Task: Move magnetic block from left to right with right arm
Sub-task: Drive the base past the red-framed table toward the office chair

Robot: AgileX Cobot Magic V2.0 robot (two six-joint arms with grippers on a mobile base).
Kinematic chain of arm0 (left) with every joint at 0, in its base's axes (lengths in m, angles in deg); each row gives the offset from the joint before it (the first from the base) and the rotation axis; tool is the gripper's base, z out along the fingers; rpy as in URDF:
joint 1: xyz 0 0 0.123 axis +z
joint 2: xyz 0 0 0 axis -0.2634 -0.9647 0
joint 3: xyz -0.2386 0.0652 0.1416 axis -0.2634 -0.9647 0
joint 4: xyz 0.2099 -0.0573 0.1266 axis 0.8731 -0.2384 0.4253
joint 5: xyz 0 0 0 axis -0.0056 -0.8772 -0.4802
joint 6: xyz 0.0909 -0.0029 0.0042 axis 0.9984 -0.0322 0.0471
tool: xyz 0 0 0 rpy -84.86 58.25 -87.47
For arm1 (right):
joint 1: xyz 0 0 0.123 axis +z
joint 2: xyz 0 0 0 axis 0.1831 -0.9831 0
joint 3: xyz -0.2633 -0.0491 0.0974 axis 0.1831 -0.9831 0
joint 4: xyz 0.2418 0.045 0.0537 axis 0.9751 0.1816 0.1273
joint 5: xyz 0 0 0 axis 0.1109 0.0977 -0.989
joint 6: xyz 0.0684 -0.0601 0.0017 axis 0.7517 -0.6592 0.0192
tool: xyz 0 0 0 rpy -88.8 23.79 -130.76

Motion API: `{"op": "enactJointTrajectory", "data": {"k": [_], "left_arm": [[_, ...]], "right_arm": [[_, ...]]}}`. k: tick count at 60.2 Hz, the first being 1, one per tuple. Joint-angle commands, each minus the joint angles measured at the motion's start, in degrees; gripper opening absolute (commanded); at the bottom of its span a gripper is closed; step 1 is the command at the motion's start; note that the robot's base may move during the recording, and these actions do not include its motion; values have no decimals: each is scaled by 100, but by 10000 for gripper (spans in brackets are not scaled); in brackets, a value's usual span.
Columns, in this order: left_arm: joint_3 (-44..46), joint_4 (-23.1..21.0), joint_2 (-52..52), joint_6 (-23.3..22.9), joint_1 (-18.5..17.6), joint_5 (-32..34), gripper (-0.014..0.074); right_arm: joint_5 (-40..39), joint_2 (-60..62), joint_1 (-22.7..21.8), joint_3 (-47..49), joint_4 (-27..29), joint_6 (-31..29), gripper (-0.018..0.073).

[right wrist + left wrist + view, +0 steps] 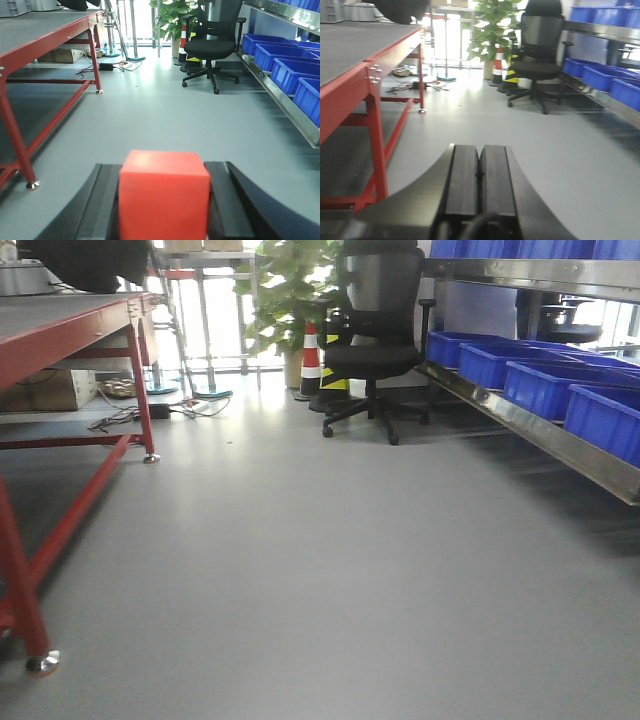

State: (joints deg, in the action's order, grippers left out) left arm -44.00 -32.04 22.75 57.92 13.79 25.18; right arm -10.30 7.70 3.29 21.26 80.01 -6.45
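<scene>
The magnetic block (163,195), a bright red cube, fills the lower middle of the right wrist view. My right gripper (163,172) is shut on it, a black finger pressed against each side, raised well above the grey floor. In the left wrist view my left gripper (480,150) is shut with its two black pads together and nothing between them. Neither gripper nor the block shows in the front view.
A red-framed workbench (70,325) stands at the left. A black office chair (375,335) and a potted plant (285,290) are ahead. Blue bins (545,380) line a metal shelf at the right. Grey floor (300,560) lies between.
</scene>
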Motion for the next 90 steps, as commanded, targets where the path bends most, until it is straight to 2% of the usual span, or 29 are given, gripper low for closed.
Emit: {"op": "enactJointTrajectory", "data": {"k": [1,15,90], "left_arm": [[-55,0,81,-25,104,509,-116],[-55,0,81,-25,15,509,-116],[-55,0,81,-25,15,509,-116]], "right_arm": [[-513,-115,-27,119,-46,-64,130],[-513,-115,-27,119,-46,-64,130],[-513,-115,-27,119,-46,-64,130]]}}
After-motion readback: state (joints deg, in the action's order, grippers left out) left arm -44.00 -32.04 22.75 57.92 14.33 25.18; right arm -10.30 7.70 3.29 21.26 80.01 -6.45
